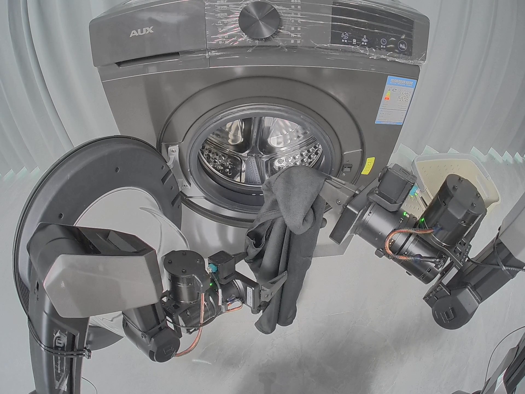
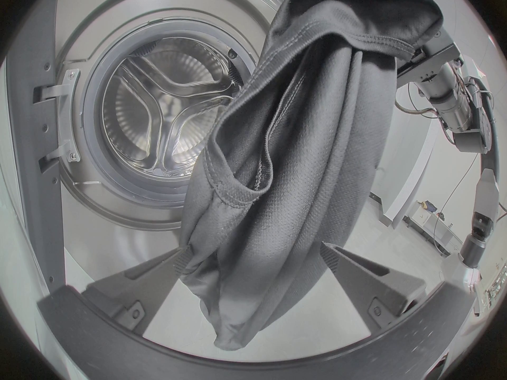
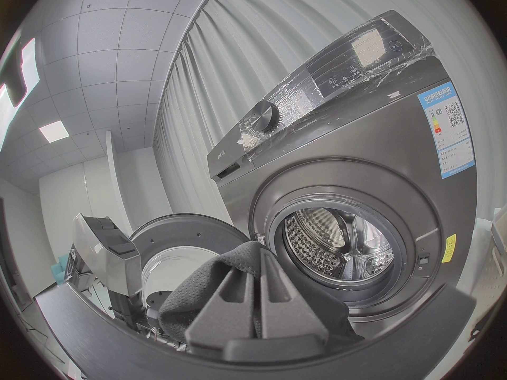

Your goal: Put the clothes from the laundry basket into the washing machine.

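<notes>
A dark grey garment (image 1: 290, 220) hangs in front of the washing machine (image 1: 142, 99), just below and right of the open drum mouth (image 1: 257, 149). My right gripper (image 1: 327, 184) is shut on the garment's top fold, right at the drum's rim; its fingers (image 3: 240, 304) press together with the cloth (image 3: 211, 286) draped over them. Lower down, my left gripper (image 1: 261, 272) stands open, one finger (image 2: 153, 286) on each side of the hanging garment (image 2: 296, 159). The drum (image 2: 158, 117) looks empty inside.
The round door (image 1: 93, 192) is swung fully open to the left, close to my left arm. A white laundry basket (image 1: 481, 176) stands to the right of the machine, behind my right arm. Pale floor lies in front of the machine.
</notes>
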### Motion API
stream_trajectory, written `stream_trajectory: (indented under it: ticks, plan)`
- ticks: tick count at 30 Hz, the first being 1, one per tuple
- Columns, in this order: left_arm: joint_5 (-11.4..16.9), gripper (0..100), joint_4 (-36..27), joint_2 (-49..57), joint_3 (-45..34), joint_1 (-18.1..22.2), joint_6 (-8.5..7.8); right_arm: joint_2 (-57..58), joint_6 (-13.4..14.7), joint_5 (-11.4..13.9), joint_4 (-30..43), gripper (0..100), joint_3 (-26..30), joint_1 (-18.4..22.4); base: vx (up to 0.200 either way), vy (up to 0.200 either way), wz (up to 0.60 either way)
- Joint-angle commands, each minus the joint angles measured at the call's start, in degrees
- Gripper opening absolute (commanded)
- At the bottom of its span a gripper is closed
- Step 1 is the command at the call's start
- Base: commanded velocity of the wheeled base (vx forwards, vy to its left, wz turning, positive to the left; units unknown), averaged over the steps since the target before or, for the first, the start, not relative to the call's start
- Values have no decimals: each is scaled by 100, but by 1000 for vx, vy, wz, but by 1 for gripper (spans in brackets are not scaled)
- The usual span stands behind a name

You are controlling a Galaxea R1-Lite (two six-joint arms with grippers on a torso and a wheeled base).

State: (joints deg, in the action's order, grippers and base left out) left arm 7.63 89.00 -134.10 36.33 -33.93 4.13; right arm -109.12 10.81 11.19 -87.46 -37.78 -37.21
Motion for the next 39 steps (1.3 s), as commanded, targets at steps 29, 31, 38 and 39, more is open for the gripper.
stream_trajectory:
  ticks: [29,31,38,39]
  plan:
    - [-34,100,12,-90,401,343,17,119,-9,234,-79,0,403,38,0,0,0]
    - [-34,100,12,-99,410,343,17,136,-27,234,-70,0,403,38,0,0,0]
    - [-34,100,3,-152,498,316,17,172,-27,234,-70,0,394,-68,0,0,0]
    - [-25,100,3,-187,524,316,17,163,-27,234,-70,0,394,-76,0,0,0]
